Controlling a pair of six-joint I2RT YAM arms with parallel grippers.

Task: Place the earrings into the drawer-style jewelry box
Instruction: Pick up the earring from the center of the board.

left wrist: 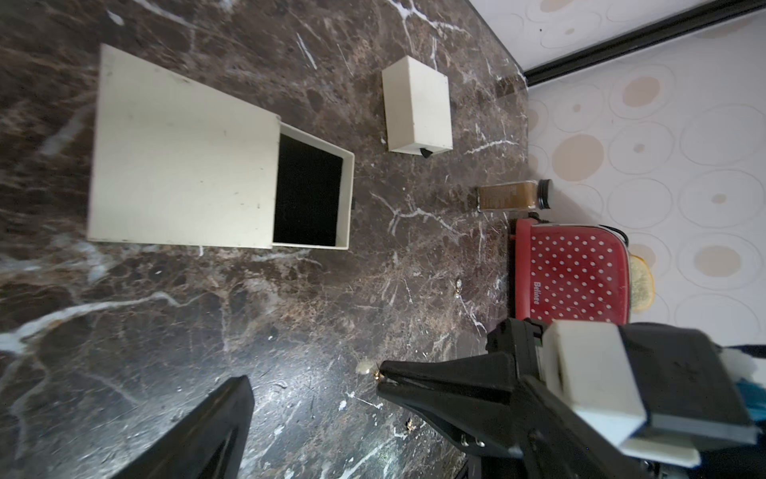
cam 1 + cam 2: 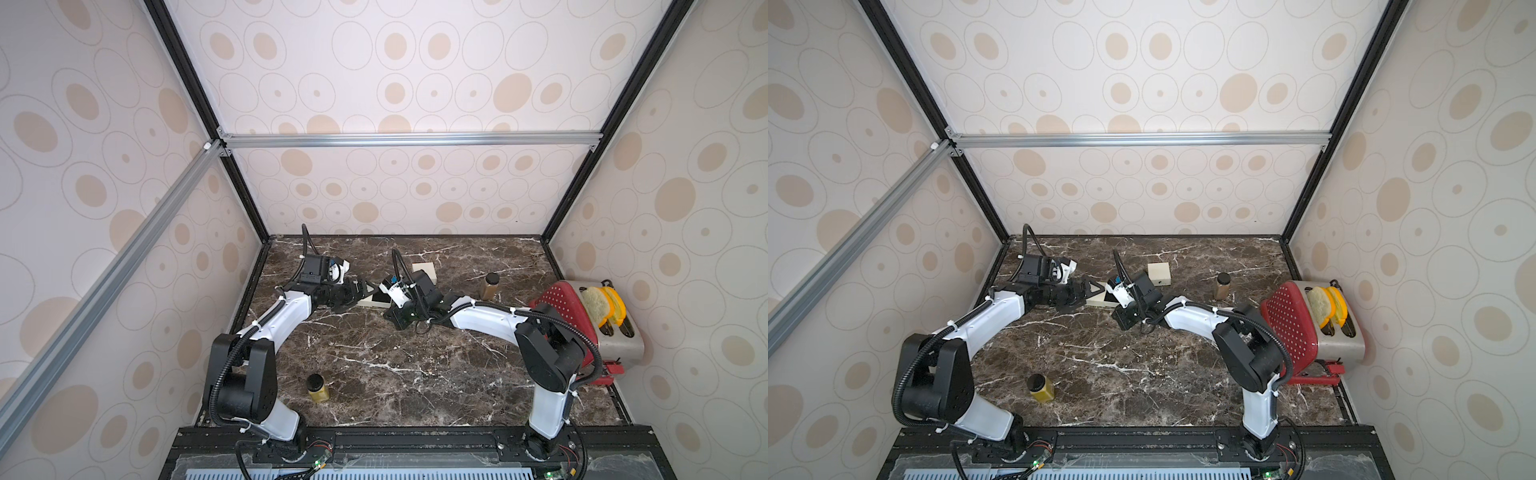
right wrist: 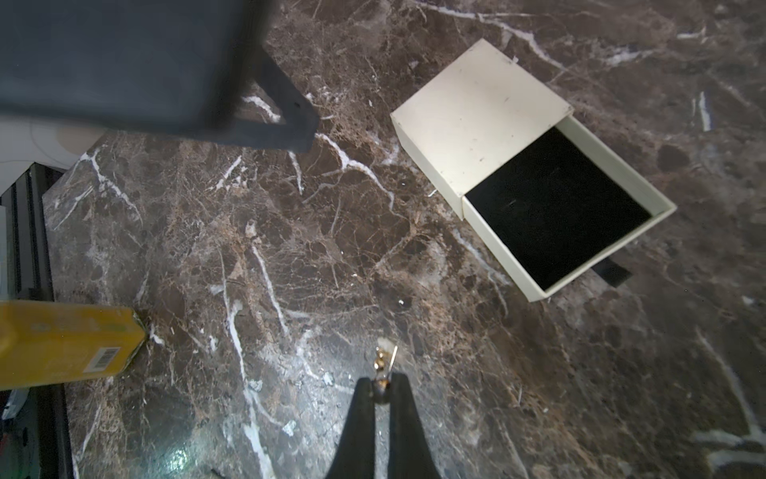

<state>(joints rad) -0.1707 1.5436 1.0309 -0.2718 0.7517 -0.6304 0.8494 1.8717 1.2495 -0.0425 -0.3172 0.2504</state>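
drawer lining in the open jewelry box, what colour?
Plain black drawer lining, set in the cream jewelry box. Clearest in the right wrist view.

Cream jewelry box, black lining, on brown white-veined marble table

**Materials and finish**

Polished tabletop: dark brown marble look, white veins, glare patches. Cream jewelry box: matt card, scuffed and specked. Its drawer lining: black, velvety, matt. Gold earring: shiny metal. Black right gripper fingers: matt plastic. Steel-look toaster: brushed metal body, red white-dotted side panel.
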